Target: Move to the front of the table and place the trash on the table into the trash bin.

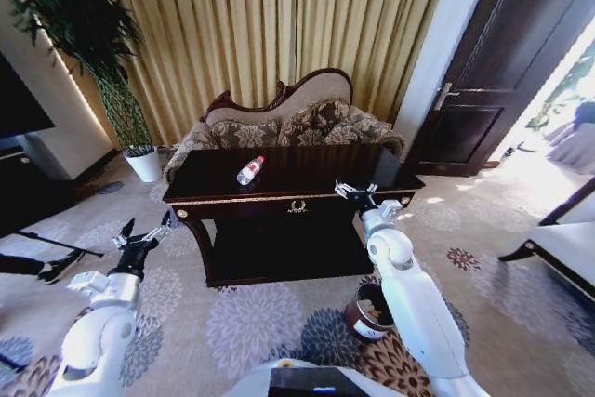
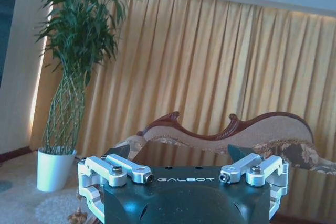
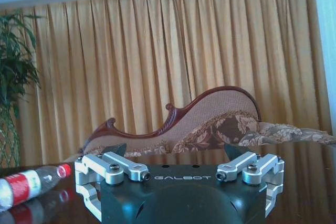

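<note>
— Where's the rubbish from where you stand?

— One piece I can pick out: a clear plastic bottle with a red cap and red-and-white label [image 1: 250, 170], lying on its side on top of the big dark glossy wooden table with gold trim [image 1: 307, 200], toward the table's left half. The gloss throws its reflection back up.

— And the bin?

— The small round dark-brown bin with a metallic rim and white label [image 1: 369, 312] stands on the flowered carpet in front of the table, off its right front corner, partly behind the robot's right arm.

— What are the arms doing?

— The right gripper [image 1: 354, 193] is held up at the table's front edge, near the right end, fingers spread wide with nothing between them. From its wrist the bottle [image 3: 30, 183] lies off to one side on the tabletop. The left gripper [image 1: 145, 230] hangs beside the table's left front corner, short of it, also spread and empty.

— Behind the table?

— A carved floral sofa [image 1: 288, 123] against gold curtains [image 1: 279, 25], a potted plant [image 1: 116, 81] beyond the table's left end.
</note>
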